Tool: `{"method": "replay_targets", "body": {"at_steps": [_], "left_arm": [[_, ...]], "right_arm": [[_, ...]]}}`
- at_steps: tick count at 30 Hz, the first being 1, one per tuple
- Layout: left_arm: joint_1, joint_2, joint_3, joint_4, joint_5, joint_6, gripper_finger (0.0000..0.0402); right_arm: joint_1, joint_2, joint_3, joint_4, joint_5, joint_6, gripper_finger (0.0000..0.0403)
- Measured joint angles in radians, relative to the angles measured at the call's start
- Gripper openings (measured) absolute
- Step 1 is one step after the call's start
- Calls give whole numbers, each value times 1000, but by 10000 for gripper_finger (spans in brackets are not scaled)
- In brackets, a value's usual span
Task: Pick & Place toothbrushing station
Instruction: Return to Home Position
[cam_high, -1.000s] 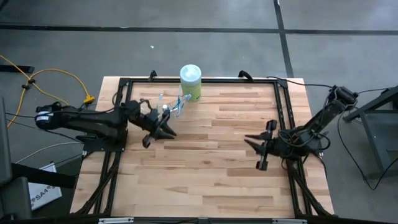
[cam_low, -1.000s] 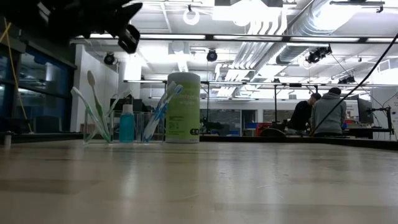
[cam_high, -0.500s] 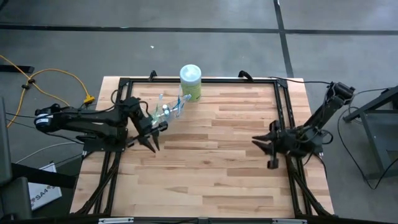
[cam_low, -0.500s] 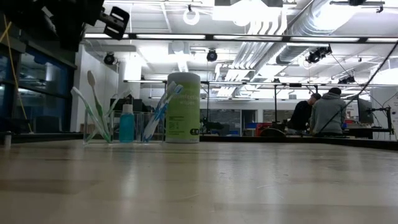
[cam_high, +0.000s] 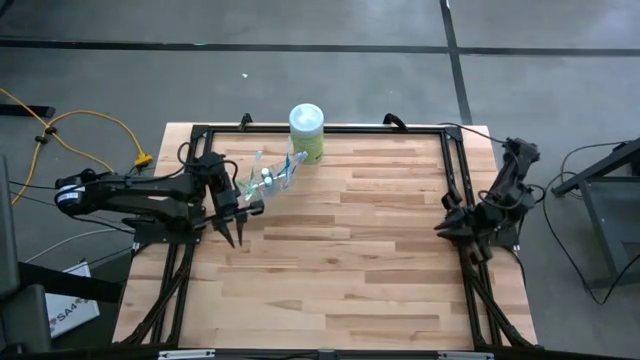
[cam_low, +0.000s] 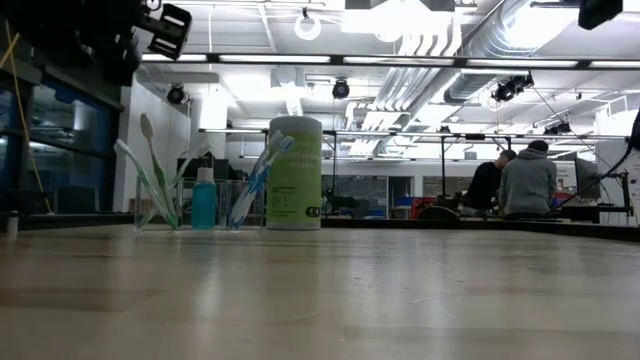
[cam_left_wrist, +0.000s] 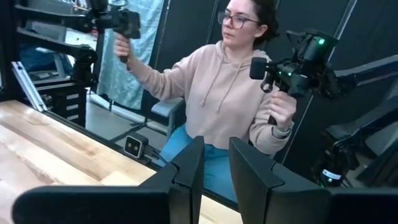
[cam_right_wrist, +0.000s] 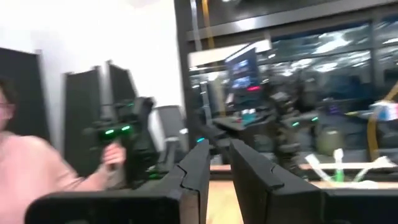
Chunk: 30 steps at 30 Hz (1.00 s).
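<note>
Clear cup (cam_low: 188, 207) at the table's (cam_high: 350, 270) far left holds toothbrushes (cam_low: 256, 186), beside a green canister (cam_low: 294, 173). Left gripper (cam_high: 236, 238) near the cup, right gripper (cam_high: 443, 227) at the right edge; both barely parted, empty. Two people (cam_low: 520, 185) sit beyond.

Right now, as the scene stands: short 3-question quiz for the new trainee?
1. True or false: the right gripper hangs over the organizer.
2. What stands next to the organizer? A) a green-and-white canister B) a mug C) a plate
3. Fill in: the left gripper, close beside the organizer, is open and holds ____.

Key
1. False: it is at the right edge of the table, far from the organizer.
2. A
3. nothing
</note>
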Motion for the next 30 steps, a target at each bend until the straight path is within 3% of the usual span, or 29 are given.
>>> {"method": "replay_targets", "body": {"at_steps": [5,14,19,26,30], "left_arm": [[-13,0,0,0,-1,3,71],[-16,0,0,0,-3,3,71],[-47,0,0,13,-6,3,71],[-89,0,0,29,-28,-8,71],[-99,0,0,37,-36,-10,71]], "right_arm": [[31,-136,0,-163,-45,64,56],[36,-169,0,-304,-47,186,56],[36,-176,-49,-249,-45,195,56],[36,-179,-169,65,-44,82,56],[36,-178,-185,97,-51,64,56]]}}
